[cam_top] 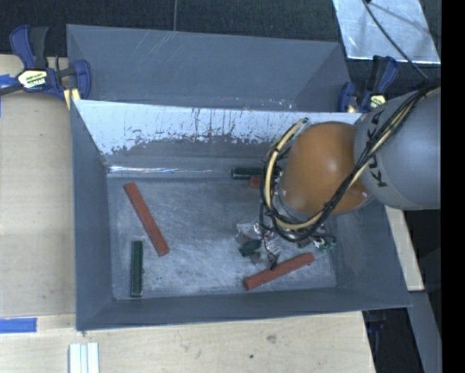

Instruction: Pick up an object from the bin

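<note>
Grey bin; red sticks; perhaps green stick

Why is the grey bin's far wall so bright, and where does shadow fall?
In the camera view, light glares off the bin's far wall, washing it pale; the orange cover carries a soft highlight; shadow lies on the floor beneath the arm.

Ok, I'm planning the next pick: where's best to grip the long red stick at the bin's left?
Take the left red stick at its middle, from straight above, jaws set across its narrow width. It lies flat and diagonal, apart from the green stick, so both long sides look free.
</note>
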You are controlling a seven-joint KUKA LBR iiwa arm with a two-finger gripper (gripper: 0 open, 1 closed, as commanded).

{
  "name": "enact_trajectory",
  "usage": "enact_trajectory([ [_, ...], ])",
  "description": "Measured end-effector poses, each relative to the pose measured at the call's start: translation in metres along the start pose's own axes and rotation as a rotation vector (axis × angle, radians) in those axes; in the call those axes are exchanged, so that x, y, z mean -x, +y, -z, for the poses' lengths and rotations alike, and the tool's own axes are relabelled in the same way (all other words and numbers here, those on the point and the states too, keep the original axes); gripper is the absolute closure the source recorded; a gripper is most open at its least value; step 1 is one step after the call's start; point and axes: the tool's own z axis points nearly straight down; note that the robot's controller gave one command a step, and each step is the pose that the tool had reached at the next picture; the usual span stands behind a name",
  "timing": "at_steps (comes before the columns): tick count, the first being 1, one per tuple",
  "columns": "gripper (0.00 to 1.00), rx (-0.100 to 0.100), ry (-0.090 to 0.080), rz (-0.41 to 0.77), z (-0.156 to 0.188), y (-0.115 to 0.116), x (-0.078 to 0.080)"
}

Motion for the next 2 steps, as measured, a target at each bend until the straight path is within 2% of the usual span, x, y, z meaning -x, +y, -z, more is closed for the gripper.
enact_trajectory([
  [1,1.0,-0.005,-0.003,0.083,0.096,-0.042,0.015],
  [2,1.0,-0.005,-0.004,0.082,0.176,-0.045,0.022],
])
